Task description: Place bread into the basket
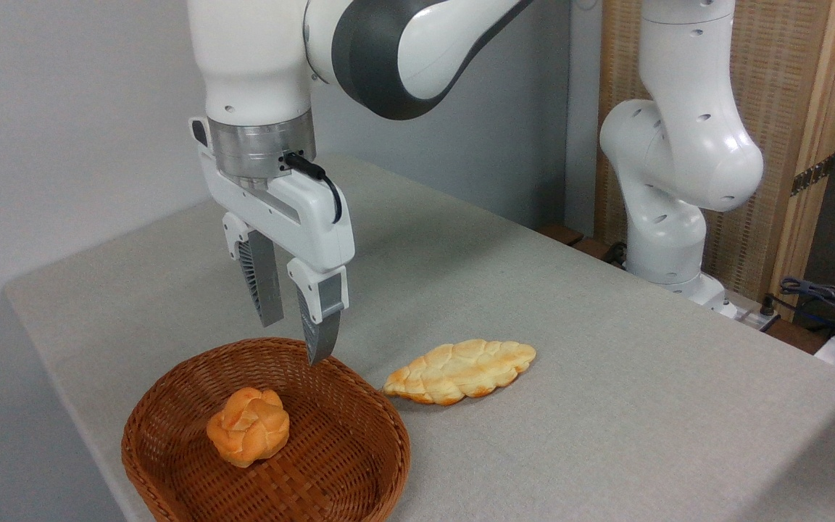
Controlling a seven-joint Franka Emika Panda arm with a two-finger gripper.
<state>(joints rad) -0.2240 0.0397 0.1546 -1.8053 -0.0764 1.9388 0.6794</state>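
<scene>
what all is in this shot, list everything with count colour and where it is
bread: 1, pale cream with golden patches, lying flat on the table just right of the basket, outside it
basket: 1, reddish-brown wicker, front left of the table
round bun: 1, orange, knotted, inside the basket
table: 1, grey cloth-like top, fills most of the view
wooden panel: 1, light wood with woven front, back right behind the arm
cables: a few, dark and blue, far right edge
robot arm: 1, white, base at back right, reaching over to the left
gripper: 1, white with grey fingers, open, empty, above the basket's back rim
</scene>
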